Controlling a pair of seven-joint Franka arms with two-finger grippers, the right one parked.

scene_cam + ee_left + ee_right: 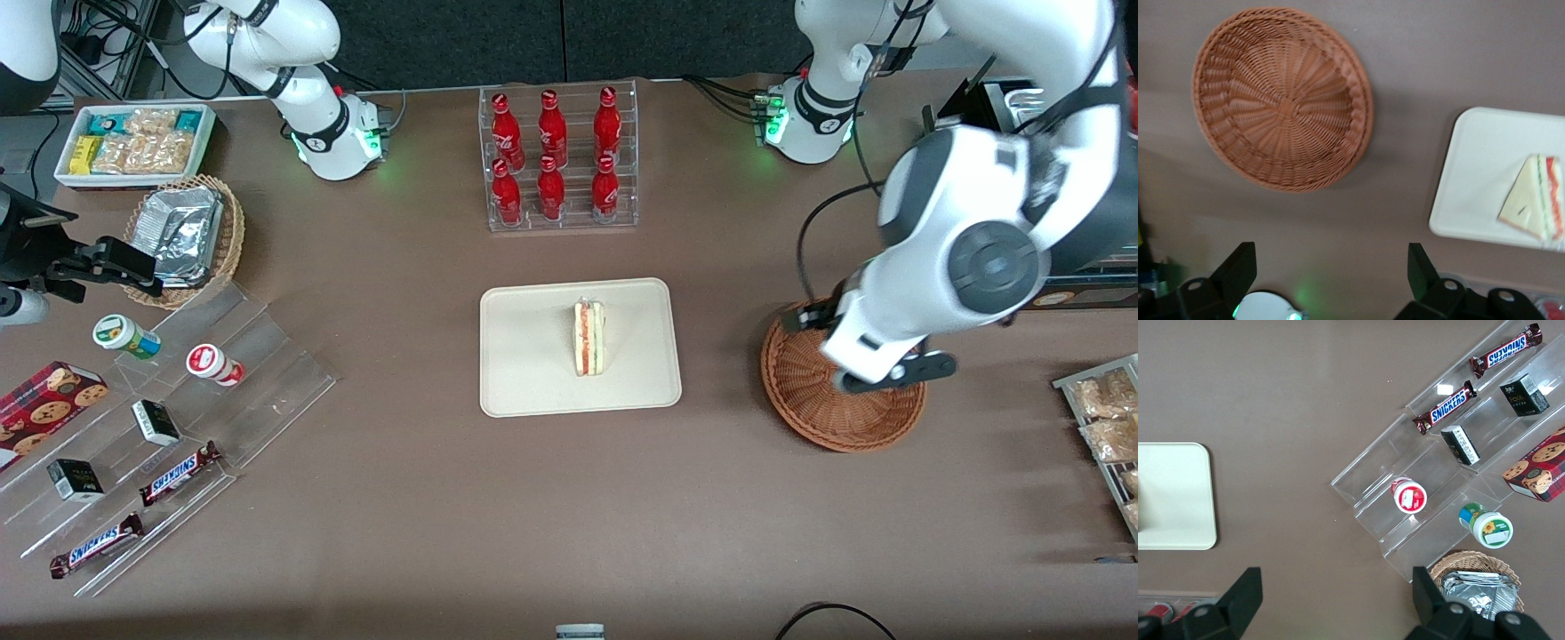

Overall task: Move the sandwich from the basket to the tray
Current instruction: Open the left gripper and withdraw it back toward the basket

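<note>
Sandwich (589,339) on the tray (524,373), near the tray's middle and a little toward the working arm's edge, clear of the rim on every side. In the front view it stands on a bread face's edge with the red-pink and green filling stripe turned upward; in the left wrist view (1537,197) the triangular outline and layered cut edge show. The basket (831,418) is empty (1281,100) and sits on the worktop beside the tray, toward the working arm's end, apart from it. Judged from this layout, the transfer is complete.

The tool (1331,270) hangs above the worktop over the basket's edge farther from the front camera, released: its two fingers (1238,267) stand wide apart with nothing between them.

Handling, as a judgement: the sandwich looks light, soft and easily crushed, with layers that could slide or splay under side load. A sound hold would be across the two flat bread faces, at mid-height near the thick end of the wedge, with gentle closing force; pinching the thin tip or the filling stripe risks tearing or squeezing out filling. The tray's smooth surface may let the wedge tip over or skid if nudged.
</note>
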